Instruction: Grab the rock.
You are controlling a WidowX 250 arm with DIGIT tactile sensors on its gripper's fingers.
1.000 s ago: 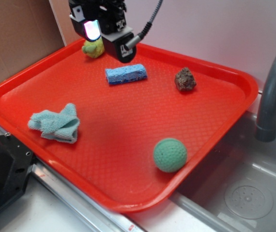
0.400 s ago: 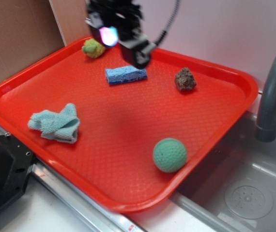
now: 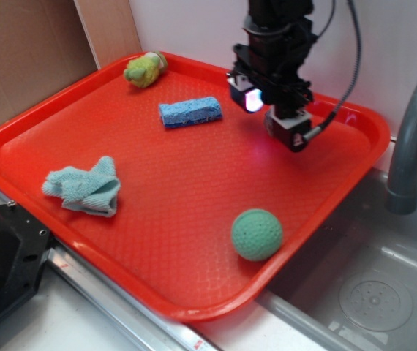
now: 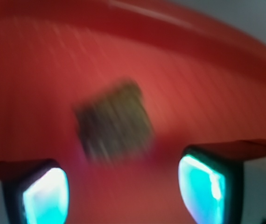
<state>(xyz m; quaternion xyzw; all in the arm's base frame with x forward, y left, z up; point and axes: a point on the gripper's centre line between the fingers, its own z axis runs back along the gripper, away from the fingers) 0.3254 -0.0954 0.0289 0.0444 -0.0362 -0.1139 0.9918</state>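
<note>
In the wrist view the rock [image 4: 114,122] is a blurred dark brown lump on the red tray [image 4: 207,93]. It lies just ahead of my gripper [image 4: 126,196], in line with the gap between the two glowing fingertips [image 4: 44,198]. The jaws stand wide apart with nothing between them. In the exterior view the gripper [image 3: 271,102] hangs over the tray's back right part, where it covers the rock.
On the tray [image 3: 194,183] lie a green ball [image 3: 257,234] near the front right, a blue sponge [image 3: 190,112], a crumpled light blue cloth [image 3: 84,186] and a yellow-green fuzzy toy [image 3: 143,70]. A sink [image 3: 369,292] and grey faucet [image 3: 413,139] are on the right.
The gripper has moved right from above the fuzzy toy, past the sponge, to above the rock, and sits lower. The objects on the tray have not moved.
</note>
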